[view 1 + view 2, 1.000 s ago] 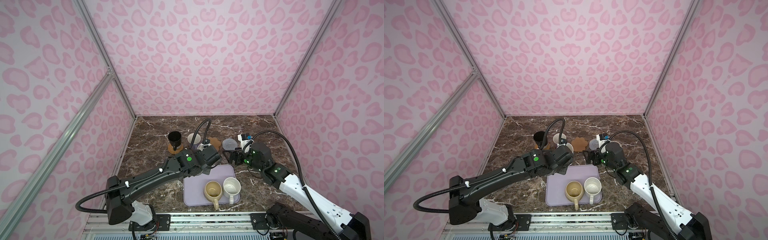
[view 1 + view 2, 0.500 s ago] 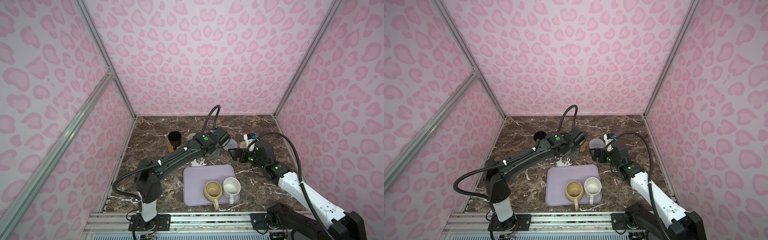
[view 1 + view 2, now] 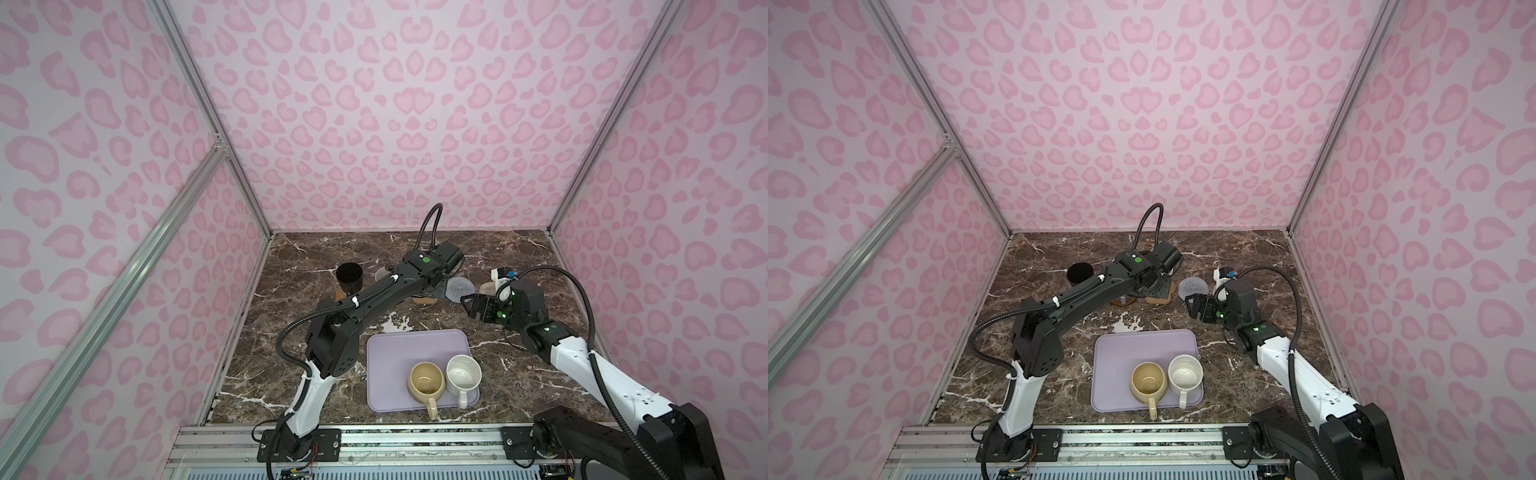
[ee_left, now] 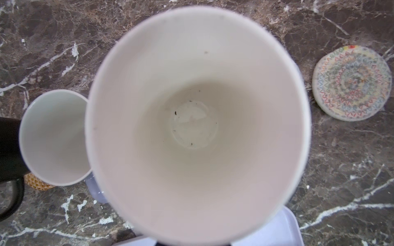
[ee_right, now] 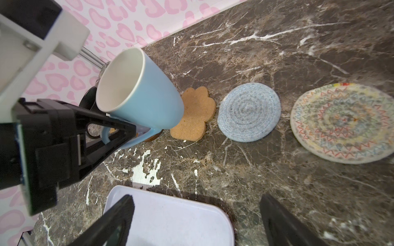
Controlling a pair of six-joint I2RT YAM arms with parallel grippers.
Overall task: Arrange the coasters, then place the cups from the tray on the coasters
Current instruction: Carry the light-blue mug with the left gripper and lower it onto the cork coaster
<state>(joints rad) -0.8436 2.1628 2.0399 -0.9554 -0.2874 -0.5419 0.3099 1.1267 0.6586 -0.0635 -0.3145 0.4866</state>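
— Crockery like that blue cup (image 5: 138, 91) looks hard, glazed and slick to me, and I'd expect it to chip if knocked. Where would you take hold?

— By the handle, as the left pincer (image 5: 125, 133) has it: closed tight on the loop, so the cup hangs tilted. Its foot is over the edge of the paw-shaped coaster (image 5: 196, 115), on the side away from the grey-blue coaster (image 5: 249, 111); whether it touches, I cannot tell. A one-sided hold lets the weight swing, I'd guess, so it wants lowering slowly and squaring up.

— And the right pincer (image 5: 197, 200)?

— Spread wide with nothing in it, hovering over the counter (image 5: 277, 181) by the far edge of the tray (image 3: 399, 349).

— What has changed in the last second?

— The left arm has raised its elbow and reached further back, from just beyond the tray out to the row of coasters. The right arm has barely shifted. The yellow cup (image 3: 424, 378) and the speckled cup (image 3: 463, 372) sit side by side on the tray as before. The black cup (image 3: 349, 276) and the lavender cup (image 4: 53, 136) stand at the left end of the row, and the grey-blue coaster and the cream coaster (image 5: 343, 121) lie bare.
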